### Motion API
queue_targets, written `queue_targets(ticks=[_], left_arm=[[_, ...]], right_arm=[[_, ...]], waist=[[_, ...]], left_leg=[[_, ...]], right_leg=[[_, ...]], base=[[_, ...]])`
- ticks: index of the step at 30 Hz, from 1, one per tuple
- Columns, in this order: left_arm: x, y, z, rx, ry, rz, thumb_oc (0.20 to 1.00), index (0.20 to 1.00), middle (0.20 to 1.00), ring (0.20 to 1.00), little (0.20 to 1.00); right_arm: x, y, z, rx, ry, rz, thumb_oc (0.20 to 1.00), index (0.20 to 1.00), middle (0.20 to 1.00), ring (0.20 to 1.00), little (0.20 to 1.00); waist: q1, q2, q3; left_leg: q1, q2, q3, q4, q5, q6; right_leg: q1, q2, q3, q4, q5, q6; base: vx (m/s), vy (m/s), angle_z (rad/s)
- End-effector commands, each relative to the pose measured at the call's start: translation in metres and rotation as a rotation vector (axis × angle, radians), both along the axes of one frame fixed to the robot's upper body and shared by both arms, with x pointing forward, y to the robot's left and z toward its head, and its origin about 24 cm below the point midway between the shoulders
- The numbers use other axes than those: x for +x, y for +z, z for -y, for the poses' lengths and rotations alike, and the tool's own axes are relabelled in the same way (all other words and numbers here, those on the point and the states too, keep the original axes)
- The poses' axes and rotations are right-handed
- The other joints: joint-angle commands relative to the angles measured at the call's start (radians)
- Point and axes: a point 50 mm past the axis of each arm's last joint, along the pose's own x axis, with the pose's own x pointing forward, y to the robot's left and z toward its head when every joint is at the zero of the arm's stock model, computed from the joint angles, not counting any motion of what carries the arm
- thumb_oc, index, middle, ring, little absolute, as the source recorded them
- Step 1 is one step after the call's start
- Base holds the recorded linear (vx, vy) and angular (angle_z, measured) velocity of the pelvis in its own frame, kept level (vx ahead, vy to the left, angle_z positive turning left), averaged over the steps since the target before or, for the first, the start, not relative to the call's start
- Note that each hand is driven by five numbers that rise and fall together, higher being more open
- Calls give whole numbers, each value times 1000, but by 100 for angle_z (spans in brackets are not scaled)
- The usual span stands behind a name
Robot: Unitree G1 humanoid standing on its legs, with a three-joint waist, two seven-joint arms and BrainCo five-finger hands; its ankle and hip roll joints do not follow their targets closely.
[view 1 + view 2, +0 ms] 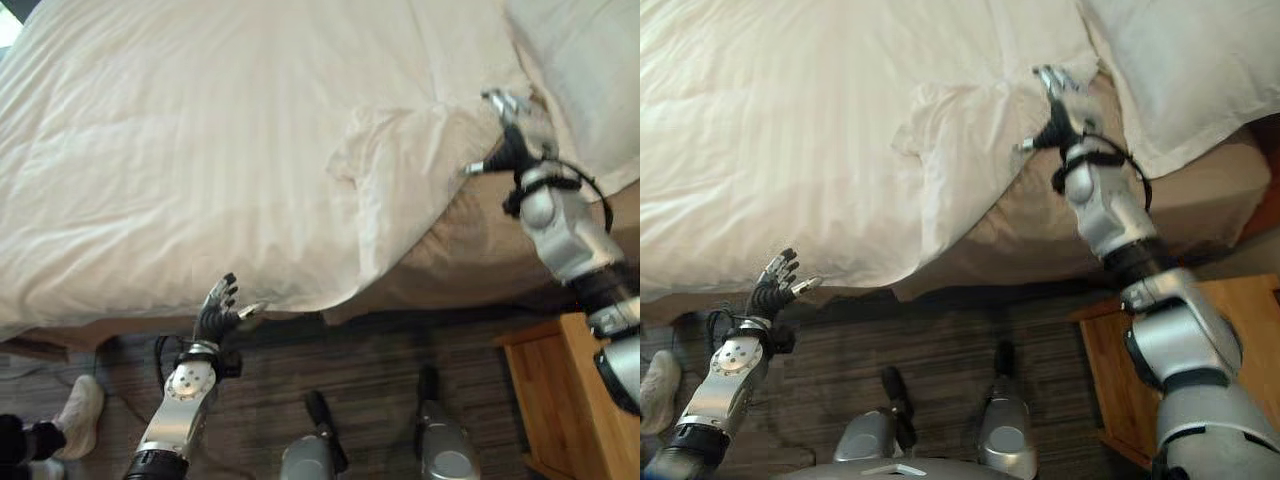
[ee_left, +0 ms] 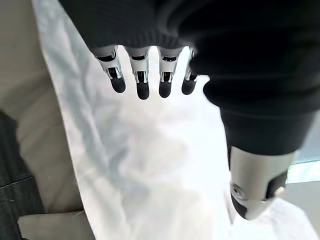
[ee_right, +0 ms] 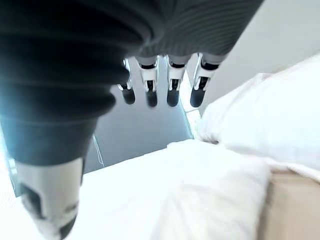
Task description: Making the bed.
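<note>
**Duvet spread, near-right corner rumpled**

At the near left a person's shoe (image 1: pixel 80 412) rests on the floor (image 1: pixel 380 380). The left hand (image 1: pixel 218 312) hovers just beside the duvet's near edge, its fingers (image 2: pixel 142 82) straight and released, holding nothing. The white duvet (image 1: pixel 200 150) covers most of the bed (image 1: pixel 470 250), its near hem hanging over the side. Toward the right its corner (image 1: pixel 400 150) is folded back and bunched, baring the tan mattress side. The right hand (image 1: pixel 508 135) hangs over that corner, fingers (image 3: pixel 172 85) extended and released, apart from the cloth. A pillow (image 1: pixel 580 70) lies far right, a wooden nightstand (image 1: pixel 560 400) near right.

The duvet looks soft, light and limp; it would likely sag and drag unless pinched at the hem or corner. No writing is legible.
</note>
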Motion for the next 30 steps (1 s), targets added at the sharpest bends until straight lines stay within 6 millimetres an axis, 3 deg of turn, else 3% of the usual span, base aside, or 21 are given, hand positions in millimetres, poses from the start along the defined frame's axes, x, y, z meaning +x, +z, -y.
queue_targets(ticks=[1, 6, 9, 12, 17, 18, 20, 21, 22, 24, 25, 27, 30], left_arm=[[18, 57, -10, 40, -27, 242, 1000, 1000, 1000, 1000, 1000], [26, 63, 0, -18, -42, 292, 1000, 1000, 1000, 1000, 1000], [32, 73, 2, -39, -35, 344, 1000, 1000, 1000, 1000, 1000], [33, 75, 4, -99, -29, 363, 1000, 1000, 1000, 1000, 1000], [35, 78, 5, -175, -24, 386, 1000, 1000, 1000, 1000, 1000], [35, 78, 4, -175, -16, 388, 1000, 1000, 1000, 1000, 1000], [36, 78, 5, -182, -16, 388, 1000, 1000, 1000, 1000, 1000], [35, 80, 5, -190, -15, 394, 1000, 1000, 1000, 1000, 1000], [36, 80, 7, -190, -30, 395, 1000, 1000, 1000, 1000, 1000], [34, 82, 9, -189, -49, 400, 1000, 1000, 1000, 1000, 1000], [34, 82, 9, -189, -49, 400, 1000, 1000, 1000, 1000, 1000], [32, 78, 9, -177, -57, 384, 1000, 1000, 1000, 1000, 1000], [31, 73, 7, -153, -53, 352, 1000, 1000, 1000, 1000, 1000]], right_arm=[[-1, 72, -23, -62, 4, 213, 1000, 1000, 1000, 1000, 1000], [-5, 111, -28, -164, -47, 296, 1000, 1000, 1000, 1000, 1000], [-13, 143, -42, -296, -76, 375, 1000, 1000, 1000, 1000, 1000], [-21, 163, -53, -324, -74, 431, 1000, 1000, 1000, 1000, 1000], [-24, 172, -62, -332, -68, 457, 1000, 1000, 1000, 1000, 1000], [-23, 173, -62, -348, -84, 448, 1000, 1000, 1000, 1000, 1000], [-18, 168, -57, -357, -113, 424, 1000, 1000, 1000, 1000, 1000], [-13, 160, -48, -347, -137, 383, 1000, 1000, 1000, 1000, 1000], [-6, 149, -40, -330, -156, 341, 674, 674, 674, 674, 674], [-1, 140, -21, -288, -203, 287, 200, 200, 200, 200, 200], [-1, 140, -21, -288, -203, 287, 200, 200, 200, 200, 200], [2, 128, 3, -234, -245, 245, 200, 200, 200, 200, 200], [-2, 115, 33, -177, -292, 238, 200, 200, 200, 200, 200]], waist=[[44, -73, 25], [60, -27, 46], [79, 17, 76], [91, 55, 103], [99, 98, 135], [100, 122, 151], [101, 144, 161], [92, 162, 176], [92, 176, 176], [89, 193, 176], [89, 193, 176], [78, 206, 176], [50, 201, 176]], left_leg=[[34, -35, 15, 7, -137, -65], [-58, 4, 6, 6, -96, -102], [-118, 31, 7, 6, -63, -123], [-161, 47, 12, 6, -41, -133], [-202, 54, 17, 6, -27, -133], [-217, 58, 25, 6, -22, -132], [-221, 55, 17, 7, -41, -140], [-236, 55, 28, 7, -15, -130], [-241, 50, 26, 6, -14, -128], [-243, 43, 25, 6, -14, -127], [-243, 43, 26, 6, -14, -127], [-226, 25, 26, 6, -23, -120], [-172, 2, 26, 9, -45, -111]], right_leg=[[-29, -110, -25, 55, -127, 55], [-82, -100, -54, 32, -118, 52], [-133, -94, -62, 38, -122, 47], [-186, -90, -66, 72, -131, 44], [-272, -98, -54, 159, -151, 37], [-323, -109, -45, 211, -163, 36], [-345, -123, -30, 241, -193, 48], [-372, -132, -23, 259, -175, 41], [-384, -137, -19, 271, -179, 42], [-396, -146, -11, 290, -181, 45], [-396, -146, -11, 290, -181, 45], [-390, -152, 7, 300, -182, 50], [-334, -169, -1, 286, -179, 58]], base=[[-23, -72, 5], [16, -126, 19], [-27, -137, 14], [-55, -90, 9], [-72, -13, 2], [-55, 4, -3], [-18, 20, -11], [-46, 37, -7], [-131, 49, 1], [-36, 53, 6], [-51, 67, 5], [-55, 89, 0], [-41, 87, 0]])
